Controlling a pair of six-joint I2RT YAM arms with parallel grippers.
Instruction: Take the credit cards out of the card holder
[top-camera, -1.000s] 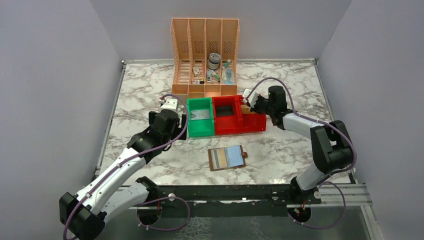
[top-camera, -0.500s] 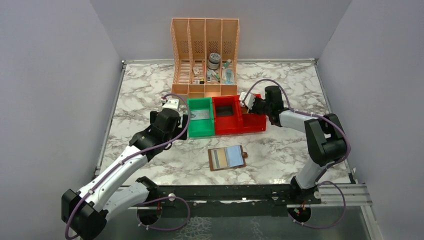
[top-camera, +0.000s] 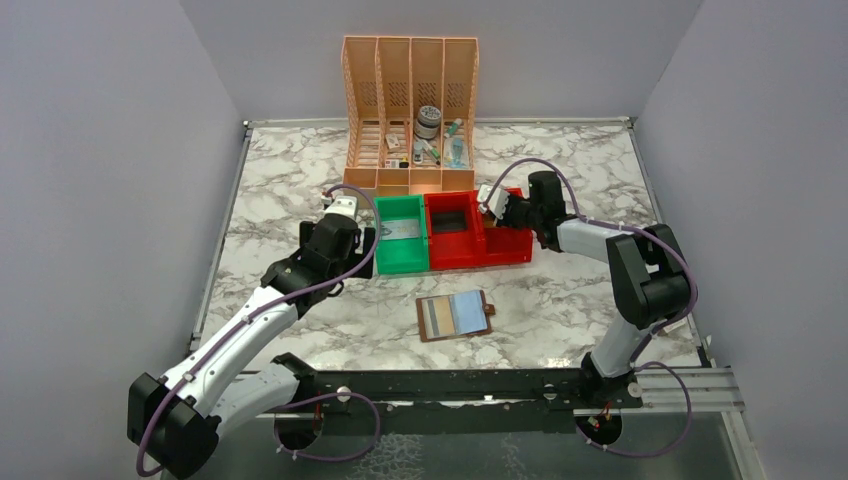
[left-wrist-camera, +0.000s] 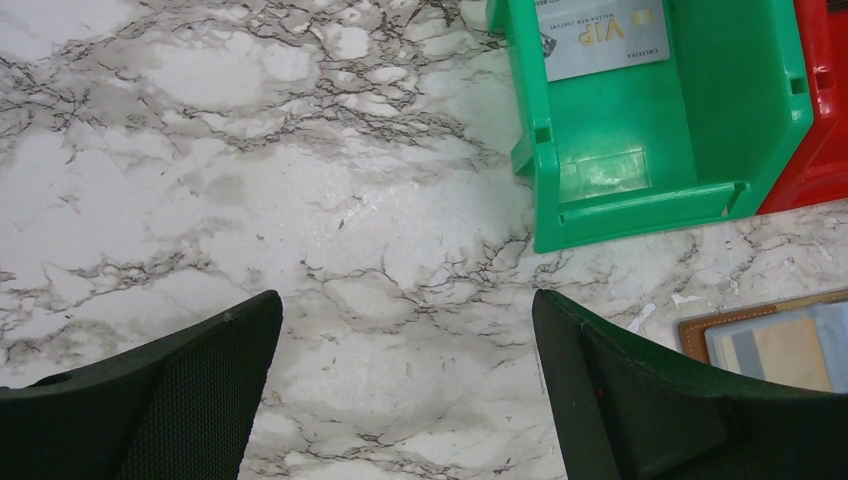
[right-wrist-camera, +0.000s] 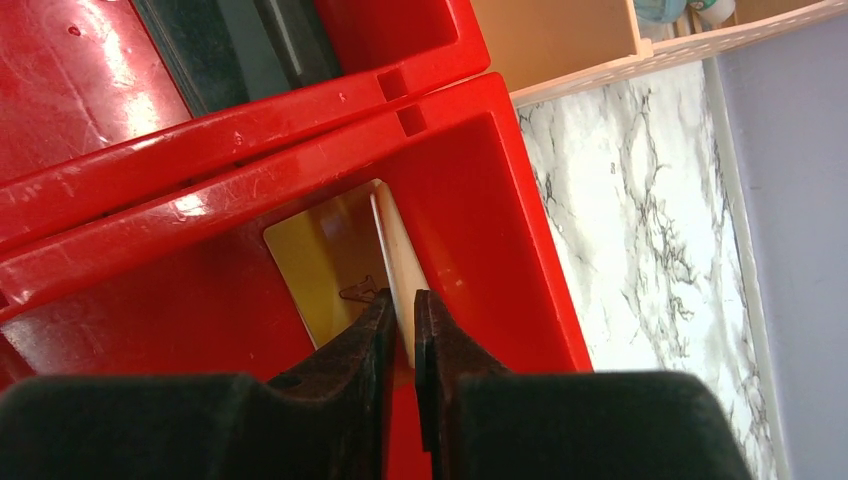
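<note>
Open tabletop (top-camera: 560, 300) around card holder (top-camera: 455, 316); green bin (top-camera: 400, 262), red bin (top-camera: 480, 258) just beyond.

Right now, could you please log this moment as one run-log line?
right gripper: opening around tan card over red bin | left gripper: open above table by green bin | card holder: open, cards inside

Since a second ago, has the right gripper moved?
Yes. The right gripper shifted slightly left, further over the red bin, opening around a card.

Right gripper (right-wrist-camera: 402, 306) opens around a pale card (right-wrist-camera: 397, 250) edge-on inside the red bin (right-wrist-camera: 525, 240), above a gold card (right-wrist-camera: 320, 258) on the bin's floor.
</note>
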